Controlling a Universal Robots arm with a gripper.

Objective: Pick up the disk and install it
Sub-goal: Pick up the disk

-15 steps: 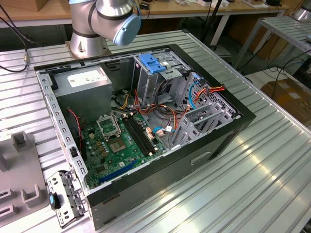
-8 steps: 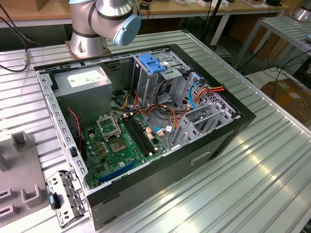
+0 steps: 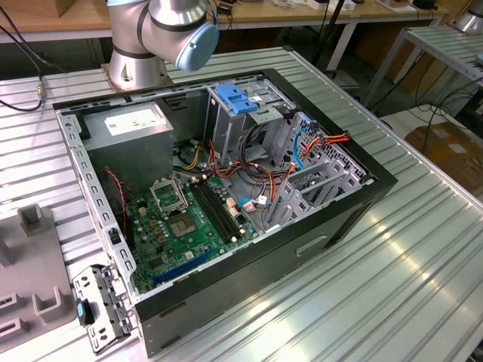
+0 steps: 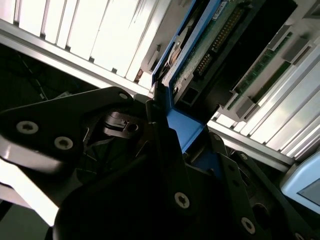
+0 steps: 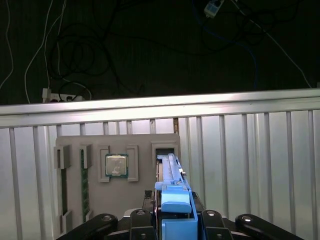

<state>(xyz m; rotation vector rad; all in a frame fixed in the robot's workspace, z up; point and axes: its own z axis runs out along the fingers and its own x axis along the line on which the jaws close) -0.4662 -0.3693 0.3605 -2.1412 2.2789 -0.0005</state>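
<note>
Your gripper (image 5: 176, 222) grips the disk (image 5: 171, 175) by its blue end tab | disk on edge at the grey tray (image 5: 142, 142) slot | risk: a tilted pull could jam it against the slot walls.

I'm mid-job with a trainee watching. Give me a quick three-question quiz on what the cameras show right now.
1. True or false: the disk already sits inside the computer case.
2. Which part of the disk does the hand grip? A) its blue end tab B) its far end C) its flat metal face
3. Fill in: in the first wrist view, the square pocket of the grey holder holds a ____.
Key: 1 false, it stands on edge in the grey holder's slot. 2 A. 3 processor chip.
</note>
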